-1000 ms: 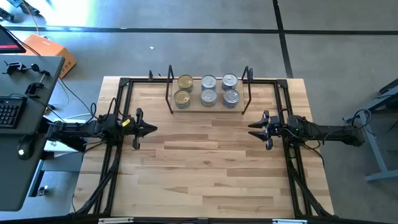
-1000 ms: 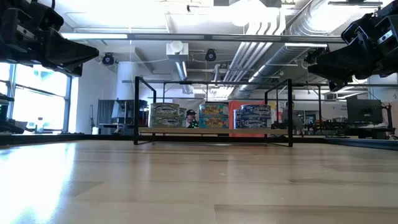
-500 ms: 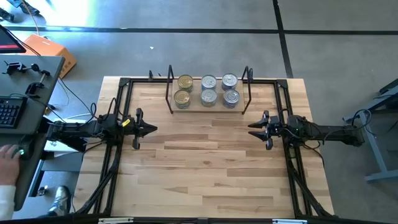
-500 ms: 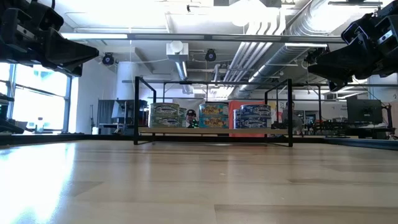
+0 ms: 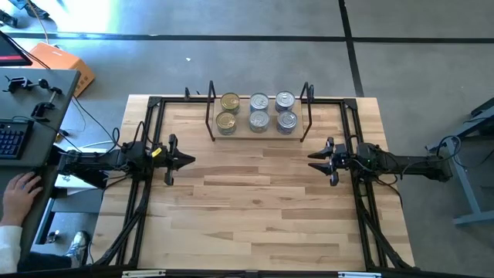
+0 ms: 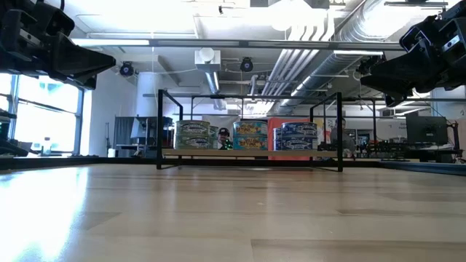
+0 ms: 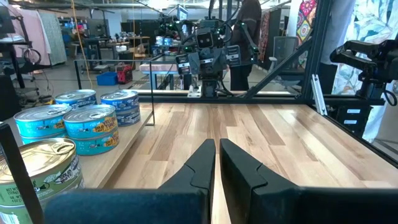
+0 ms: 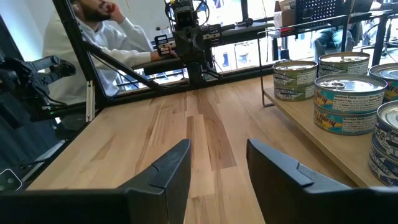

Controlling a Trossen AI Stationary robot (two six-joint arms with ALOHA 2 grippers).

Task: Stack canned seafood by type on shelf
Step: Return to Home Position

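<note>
- The tins (image 5: 258,120) are all sitting on the shelf (image 5: 257,133) at the far edge of the table (image 5: 255,216). From above they are showing as six stacks in three pairs: gold lids toward my left arm's end, silver lids in the middle and toward my right arm's end.
- From table height the stacks are standing upright and two high, each tin on one with a matching label as far as I can tell, between the shelf's two wire uprights.
- No tin is lying loose on the tabletop.
- My left gripper (image 5: 181,161) is hanging above the table's left side, well apart from the shelf. Its fingers are drawn together with only a slit between them, and it is holding nothing.
- My right gripper (image 5: 316,158) is hanging opposite it above the right side, also well apart from the shelf. Its fingers are standing apart and it is empty.
- Against a second ago, neither arm is shifting and no tin is moving.
- The only change is off the table: a person's hand (image 5: 21,188) is coming in over the desk (image 5: 31,93) beside my left arm.
- I am reading this as the sorting being finished and both arms already parked at home, so nothing more seems to be needed from me.
</note>
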